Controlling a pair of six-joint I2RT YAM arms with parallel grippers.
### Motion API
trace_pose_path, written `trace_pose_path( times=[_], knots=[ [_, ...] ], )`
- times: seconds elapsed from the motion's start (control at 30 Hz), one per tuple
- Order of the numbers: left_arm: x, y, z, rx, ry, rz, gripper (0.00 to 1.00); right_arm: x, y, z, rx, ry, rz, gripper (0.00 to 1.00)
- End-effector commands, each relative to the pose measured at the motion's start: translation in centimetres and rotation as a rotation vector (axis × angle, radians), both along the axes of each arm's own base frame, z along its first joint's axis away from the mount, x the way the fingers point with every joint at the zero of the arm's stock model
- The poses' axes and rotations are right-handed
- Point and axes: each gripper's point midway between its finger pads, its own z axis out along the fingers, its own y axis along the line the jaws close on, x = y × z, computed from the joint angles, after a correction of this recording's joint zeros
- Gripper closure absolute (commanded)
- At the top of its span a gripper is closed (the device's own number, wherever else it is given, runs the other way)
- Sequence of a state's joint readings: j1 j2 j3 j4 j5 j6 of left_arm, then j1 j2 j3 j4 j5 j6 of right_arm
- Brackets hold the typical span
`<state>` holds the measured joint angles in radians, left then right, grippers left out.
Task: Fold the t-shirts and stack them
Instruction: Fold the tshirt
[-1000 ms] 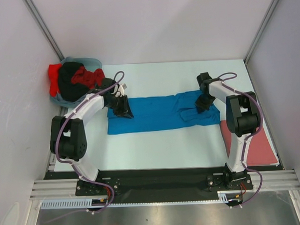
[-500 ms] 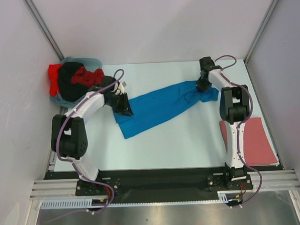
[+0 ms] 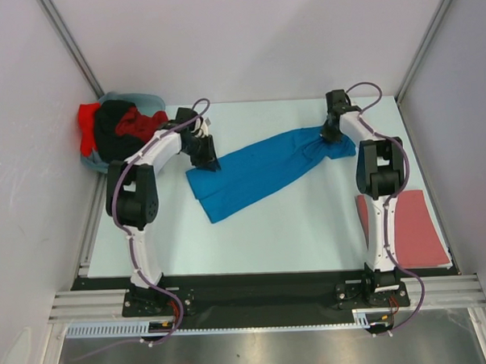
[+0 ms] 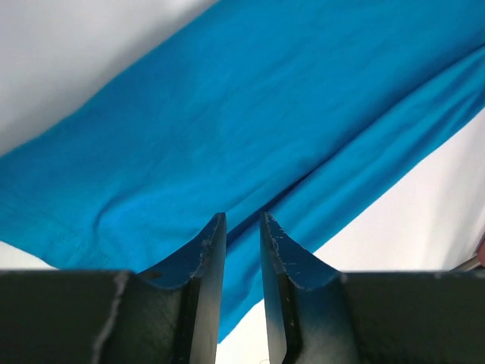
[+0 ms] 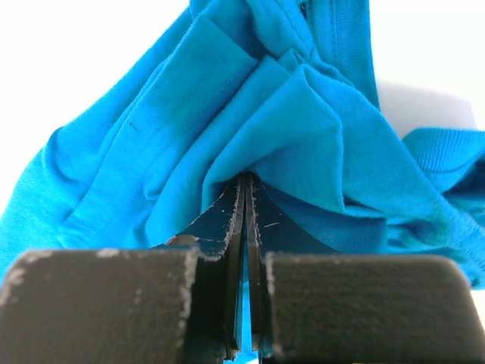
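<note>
ok so: right gripper (image 5: pixel 246 178) clamped on bunched end of blue t-shirt (image 3: pixel 255 172), close to desk (image 3: pixel 294 236) far edge. shirt runs as diagonal band from there to left gripper (image 4: pixel 241 218). its jaws slightly apart, nothing pinched, tips just over shirt's edge. bare desk on near side of both grippers. pile of shirts (image 3: pixel 120 132) left of left gripper, in corner. pinkish-red shirt (image 3: pixel 406 227) flat, nearer than right gripper, by right edge.
</note>
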<state>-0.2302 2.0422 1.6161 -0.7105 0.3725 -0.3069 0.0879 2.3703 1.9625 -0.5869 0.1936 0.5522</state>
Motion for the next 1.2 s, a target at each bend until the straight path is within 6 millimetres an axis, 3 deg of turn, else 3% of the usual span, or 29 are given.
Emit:
trace_pose_path(
  times=[0.0, 0.3, 0.4, 0.53, 0.6, 0.67, 0.7, 0.77, 0.8, 0.93, 1.03, 1.17],
  knots=[
    [-1.0, -1.1, -0.3, 0.014, 0.019, -0.049, 0.7, -2.6, -4.3, 0.3, -0.1, 0.098, 0.033, 1.0],
    [-2.3, -0.7, -3.1, 0.093, 0.068, -0.052, 0.7, -3.7, -4.6, 5.5, -0.124, 0.057, 0.093, 0.9],
    [-2.1, -0.5, -2.1, 0.097, 0.042, -0.041, 0.7, -4.4, -4.4, 7.9, -0.12, 0.041, 0.089, 0.85],
    [-1.6, -0.5, 0.8, 0.086, -0.022, -0.014, 0.7, -5.6, -1.9, 10.3, -0.097, 0.02, 0.123, 0.73],
    [-1.5, -0.3, 2.6, 0.084, -0.064, -0.001, 0.7, -6.3, 1.8, 11.1, -0.048, 0.003, 0.195, 0.72],
    [-1.6, 0.1, 4.5, 0.088, -0.108, 0.016, 0.7, -7.4, 5.2, 10.4, -0.008, 0.018, 0.26, 0.71],
    [-1.9, 0.3, 4.8, 0.093, -0.114, 0.022, 0.69, -8.0, 9.0, 10.4, 0.028, 0.004, 0.34, 0.71],
    [-2.1, 0.8, 5.8, 0.103, -0.134, 0.041, 0.69, -9.3, 13.1, 9.5, 0.07, 0.01, 0.416, 0.78],
    [-2.5, 1.0, 6.6, 0.101, -0.15, 0.047, 0.69, -10.0, 16.8, 9.5, 0.096, -0.013, 0.491, 0.87],
    [-3.8, 1.6, 8.0, 0.097, -0.174, 0.078, 0.68, -12.0, 24.0, 7.6, 0.16, -0.005, 0.627, 1.0],
    [-5.0, 2.2, 8.0, 0.105, -0.171, 0.091, 0.68, -13.7, 28.0, 6.7, 0.165, -0.002, 0.72, 1.0],
    [-6.7, 2.7, 7.8, 0.104, -0.163, 0.104, 0.68, -15.2, 30.7, 4.3, 0.16, 0.039, 0.775, 1.0]
  ],
)
